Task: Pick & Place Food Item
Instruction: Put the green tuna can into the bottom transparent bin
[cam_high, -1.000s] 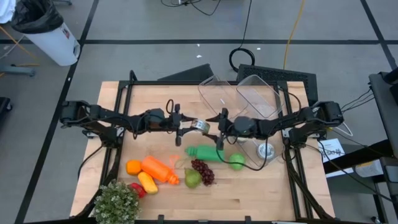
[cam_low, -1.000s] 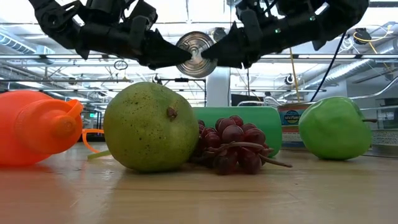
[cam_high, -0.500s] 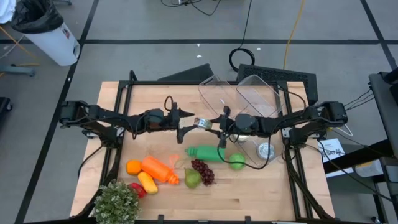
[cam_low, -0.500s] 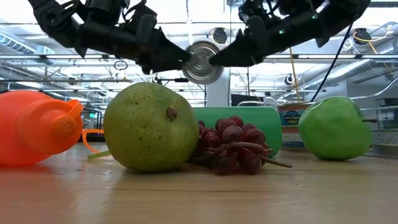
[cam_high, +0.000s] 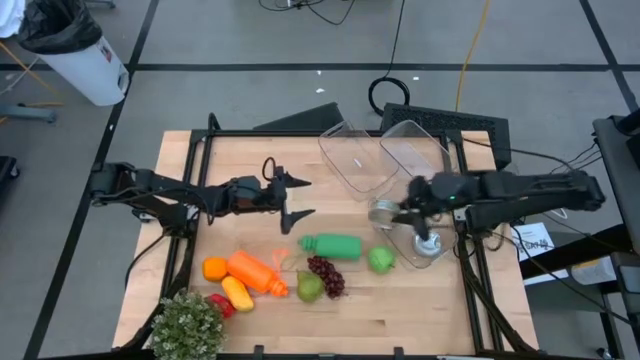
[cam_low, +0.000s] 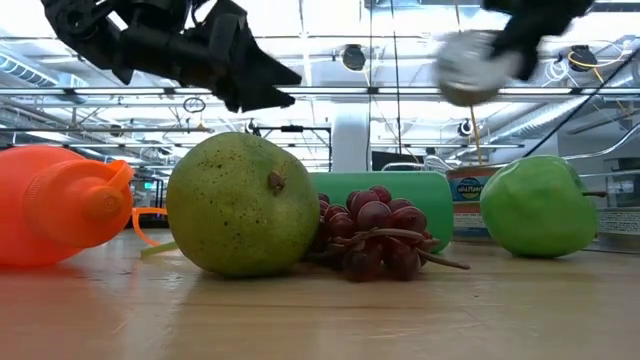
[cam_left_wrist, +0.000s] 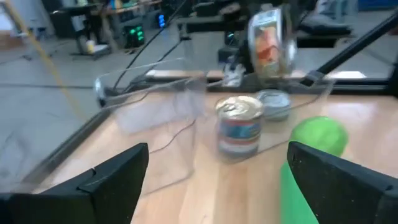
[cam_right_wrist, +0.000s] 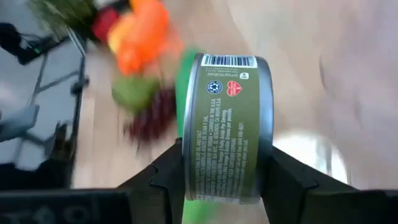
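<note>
I had the right arm reaching in across the worktop (cam_high: 300, 320) from its right side, with the right pincer (cam_high: 392, 214) just in front of the clear containers (cam_high: 385, 155) and clenched on a tin can (cam_right_wrist: 227, 127). From my wrist camera the can sat crosswise between the two dark fingers (cam_right_wrist: 158, 177), squeezed at its sides, its olive-green label turned toward the lens. I could make out a barcode along the upper rim and some round emblems and small print below it, but the print was too small for me to read. In the low view the can (cam_low: 470, 65) hung high above the worktop, over the green apple (cam_low: 537, 205), clear of everything below.

My left arm stretched out level from the left side, its left pincer (cam_high: 293, 198) released, jaws spread wide and holding nothing, above the worktop near the middle. The can was well apart from that pincer, off toward the right. Through the left wrist camera I saw the held can (cam_left_wrist: 272, 38) in the air beyond the spread fingers (cam_left_wrist: 93, 183), and beneath it a second can (cam_left_wrist: 238, 127) standing upright inside a clear container, with a flat tin beside it.

On the worktop lay a green bottle (cam_high: 333, 245) on its side, red grapes (cam_high: 326, 273), a pear (cam_high: 309, 287), an orange bottle (cam_high: 256, 271) and a potted plant (cam_high: 186, 326)
</note>
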